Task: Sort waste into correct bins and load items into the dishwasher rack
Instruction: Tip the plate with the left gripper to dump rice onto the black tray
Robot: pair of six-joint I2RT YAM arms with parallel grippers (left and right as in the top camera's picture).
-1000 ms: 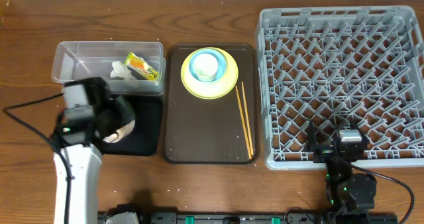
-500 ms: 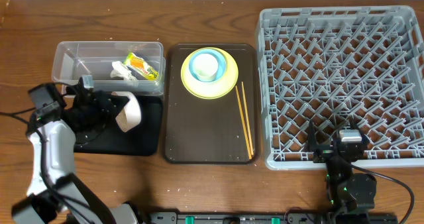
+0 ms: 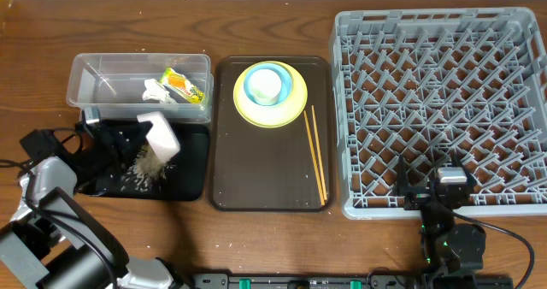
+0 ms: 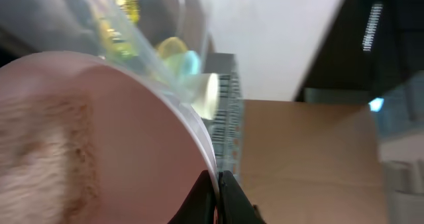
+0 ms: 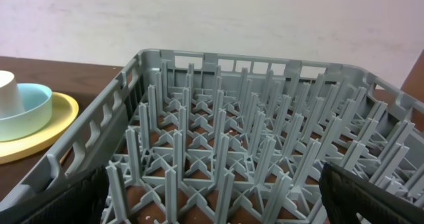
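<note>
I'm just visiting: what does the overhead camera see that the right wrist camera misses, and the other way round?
Only overhead: the clear tub holding a snack wrapper and a crumpled napkin, the black tray, the white bowl tipped above it with rice scattered below, and the chopsticks on the brown tray.
Only right wrist: the rack's pegs seen from the side, standing upright.
Both: the rack, the pale wall behind it, the yellow plate, the blue bowl on it and the white cup inside.
</note>
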